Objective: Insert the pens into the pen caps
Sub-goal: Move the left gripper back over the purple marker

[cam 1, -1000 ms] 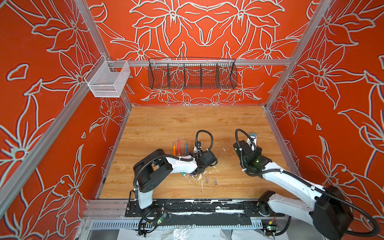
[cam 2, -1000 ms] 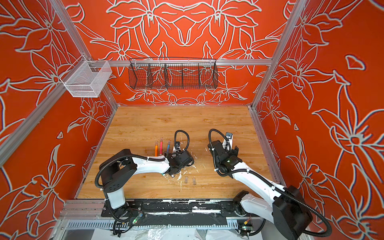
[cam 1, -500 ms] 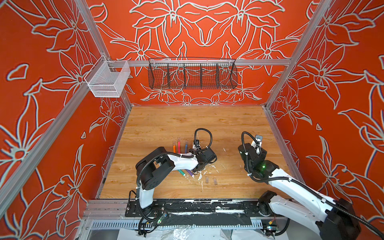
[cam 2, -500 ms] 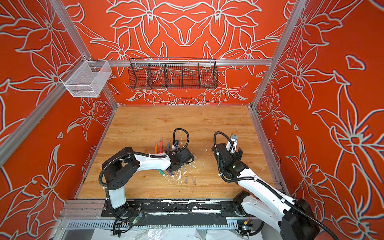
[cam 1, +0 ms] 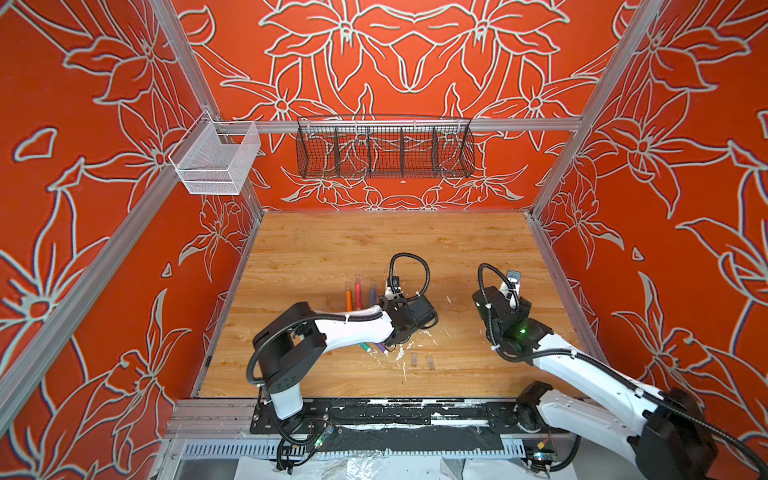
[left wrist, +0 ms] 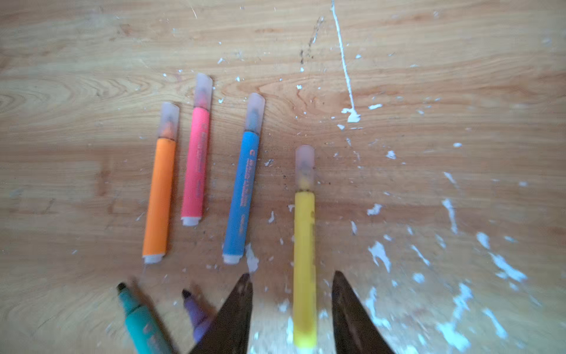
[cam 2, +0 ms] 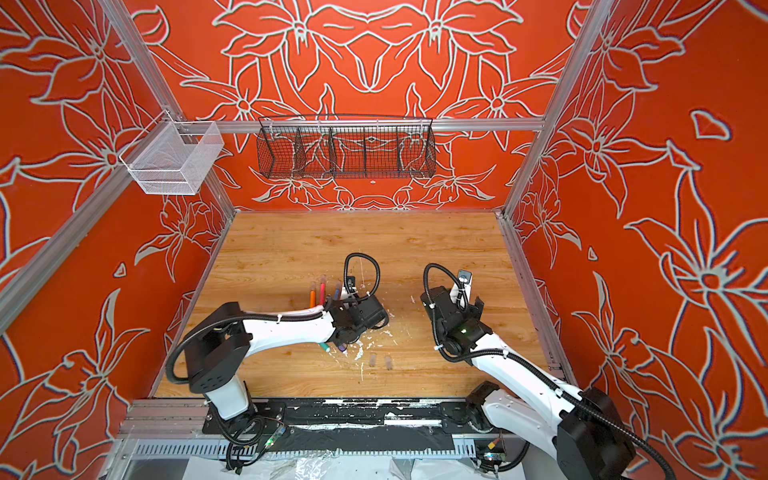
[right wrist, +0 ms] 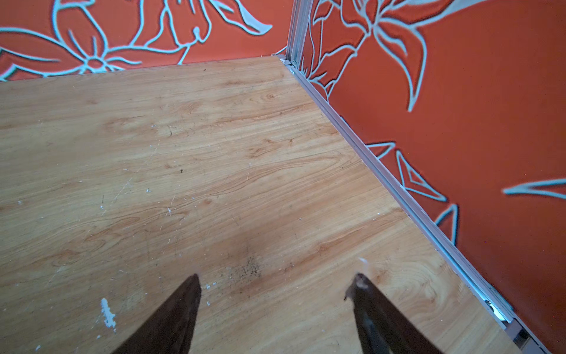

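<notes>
Plastic, light and stiff by the look of it, makes up the yellow pen (left wrist: 303, 245), which lies flat and capped between the parted jaws of the left pincer (left wrist: 291, 275); neither jaw touches it, so the pincer grips nothing. Beside it lie the blue pen (left wrist: 242, 190), pink pen (left wrist: 196, 162) and orange pen (left wrist: 159, 196), each wearing a cloudy cap (left wrist: 254, 113), while the green pen (left wrist: 137, 318) and purple pen (left wrist: 196, 312) show bare dark tips. Seen from above, the group sits just toward 9 o'clock of the middle of the table (cam 1: 374, 249), and two loose caps (cam 1: 415, 359) wait near 5 o'clock, to the right of the purple pen. Round, smooth barrels like these would likely roll or slip under a careless pinch. Mid-barrel looks the safest hold, and the tiny, near-invisible caps probably want gripping across the closed end, mouth left free. The right pincer (right wrist: 275, 279) hangs wide open and empty over bare boards toward 3 o'clock. The pale wood-grain surface is spattered with white flecks (left wrist: 379, 254) around the pens. Orange flowered walls (cam 1: 415, 62) close three sides, with a black wire basket (cam 1: 384, 147) at 12 o'clock and a white mesh basket (cam 1: 214, 162) near 10 o'clock.
</notes>
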You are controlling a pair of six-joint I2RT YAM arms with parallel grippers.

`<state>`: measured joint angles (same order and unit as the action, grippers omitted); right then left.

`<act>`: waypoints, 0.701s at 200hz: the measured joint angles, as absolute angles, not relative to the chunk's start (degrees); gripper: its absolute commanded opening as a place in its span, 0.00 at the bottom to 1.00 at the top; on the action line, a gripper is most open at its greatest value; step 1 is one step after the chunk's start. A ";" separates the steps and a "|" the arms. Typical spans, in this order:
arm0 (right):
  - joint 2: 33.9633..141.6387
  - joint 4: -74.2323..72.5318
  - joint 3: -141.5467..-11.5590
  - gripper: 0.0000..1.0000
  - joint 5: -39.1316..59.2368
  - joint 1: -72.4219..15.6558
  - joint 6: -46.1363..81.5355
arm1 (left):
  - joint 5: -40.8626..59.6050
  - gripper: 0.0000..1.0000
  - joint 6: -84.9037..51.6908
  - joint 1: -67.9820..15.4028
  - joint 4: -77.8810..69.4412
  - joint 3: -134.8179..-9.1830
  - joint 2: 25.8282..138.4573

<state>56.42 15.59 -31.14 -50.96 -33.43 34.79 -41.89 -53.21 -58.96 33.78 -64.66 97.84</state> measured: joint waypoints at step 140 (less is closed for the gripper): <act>55.27 15.55 -31.14 0.79 -50.92 -33.43 34.70 | -49.98 0.41 -80.73 -78.02 47.86 -56.75 91.72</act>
